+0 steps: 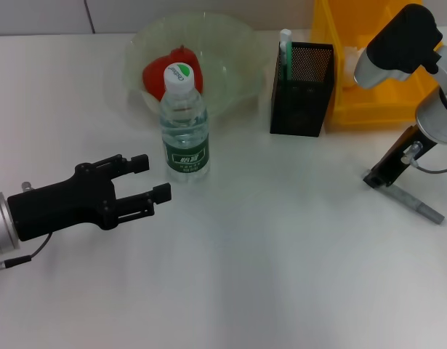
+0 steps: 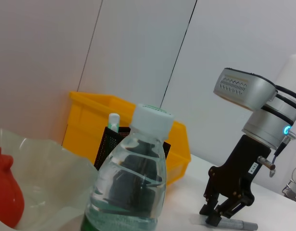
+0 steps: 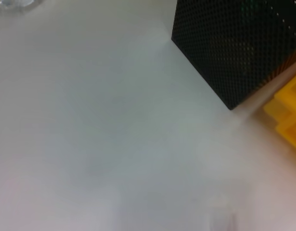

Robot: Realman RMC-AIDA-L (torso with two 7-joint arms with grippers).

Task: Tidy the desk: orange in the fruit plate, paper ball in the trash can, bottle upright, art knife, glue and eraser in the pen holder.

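While the bottle [image 1: 184, 123] stands upright on the desk [image 1: 245, 276] with its white cap up, just in front of the fruit plate [image 1: 230, 51], our left gripper [image 1: 152, 180] hovers low beside it, fingers spread apart and holding nothing, pointing toward the bottle's label. We see the orange [image 1: 154, 71] lying inside the fruit plate, partly hidden behind the bottle's cap.

To the right of the plate stands the pen holder [image 1: 303, 91], and the glue [image 1: 286, 45] sits upright in its near-left corner, white cap up. The trash can [image 1: 368, 109] stands just beside the pen holder on its far right side.

Our right gripper [image 2: 217, 211] is down at the desk on the right, its fingertips at one end of the art knife [image 1: 419, 207]. The knife lies flat, its long axis running diagonally from the gripper toward the front right edge of the desk. From the left wrist view the fingers look parted around the knife's end, but we cannot tell whether they grip it.
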